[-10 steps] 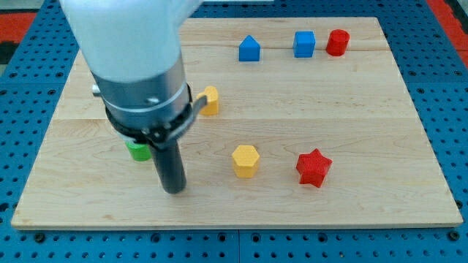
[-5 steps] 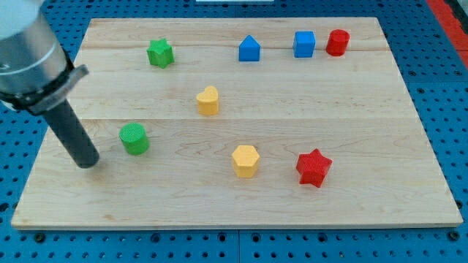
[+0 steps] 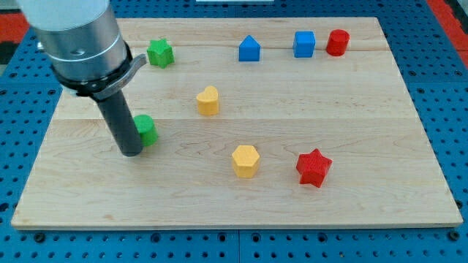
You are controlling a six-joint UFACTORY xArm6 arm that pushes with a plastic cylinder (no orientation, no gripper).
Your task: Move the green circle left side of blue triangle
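1. Toward the view's left of the table (image 3: pixel 365 197), the green circle (image 3: pixel 146 130) sits against the right side of my tip (image 3: pixel 131 152), partly hidden by the rod.
2. End effector: a plain rod with nothing that opens; it holds nothing and touches the circle.
3. Arm body descends from the view's top left, rod nearly upright; the blue triangle (image 3: pixel 249 49) lies well apart, top centre.

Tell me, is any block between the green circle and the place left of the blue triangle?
The yellow block sits close to the straight line from the green circle toward the blue triangle; my tip touches the circle's left.
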